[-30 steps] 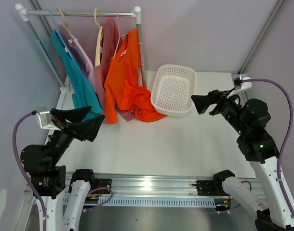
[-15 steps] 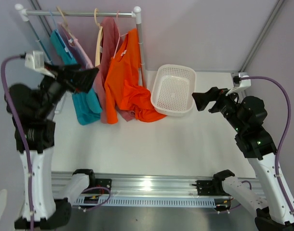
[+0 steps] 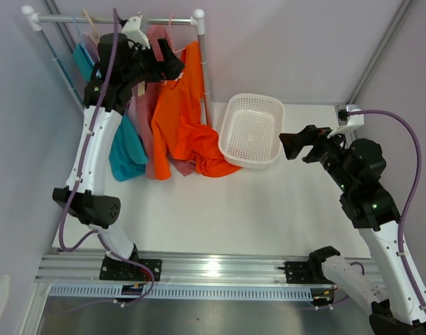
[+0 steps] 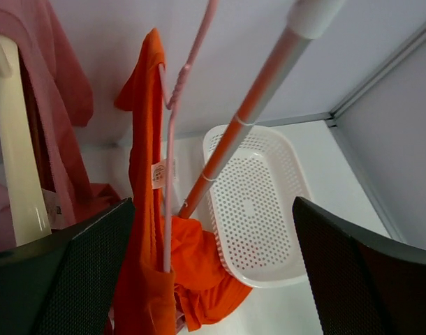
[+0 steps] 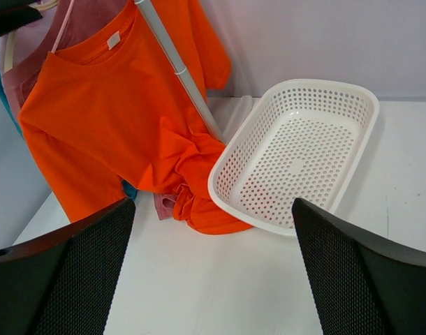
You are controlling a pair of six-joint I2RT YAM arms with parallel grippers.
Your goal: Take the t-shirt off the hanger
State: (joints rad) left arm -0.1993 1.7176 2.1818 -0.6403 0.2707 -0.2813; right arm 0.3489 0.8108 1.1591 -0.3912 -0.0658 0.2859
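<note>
Left jaws: spread wide, with nothing between them. My left gripper (image 3: 170,64) is raised to the rail (image 3: 115,19), just beside the collar of the orange t-shirt (image 3: 178,118).
Right jaws: spread wide as well, and holding nothing. My right gripper (image 3: 288,148) hangs over the table (image 3: 255,202), just right of the basket (image 3: 230,112) and turned towards the clothes.
T-shirt: it hangs on the pink hanger (image 4: 172,139) at the right end of the rail, next to the post (image 3: 202,63). Its lower part lies bunched on the table against the basket's left rim.
Hanger: a thin pink wire that runs down inside the neck of the t-shirt. A small label shows at the collar.
Left wrist view: the t-shirt and hanger show beyond my open fingers (image 4: 73,279), close by the left one.
Neighbours: a rose shirt (image 3: 157,49) on a cream hanger (image 4: 17,160) hangs just left of the orange one. A teal shirt (image 3: 126,150) hangs further left.
Contact: from above I cannot tell whether my left fingers brush the rose shirt.
Basket: white, perforated and upright on the table, between the clothes and my right gripper.
</note>
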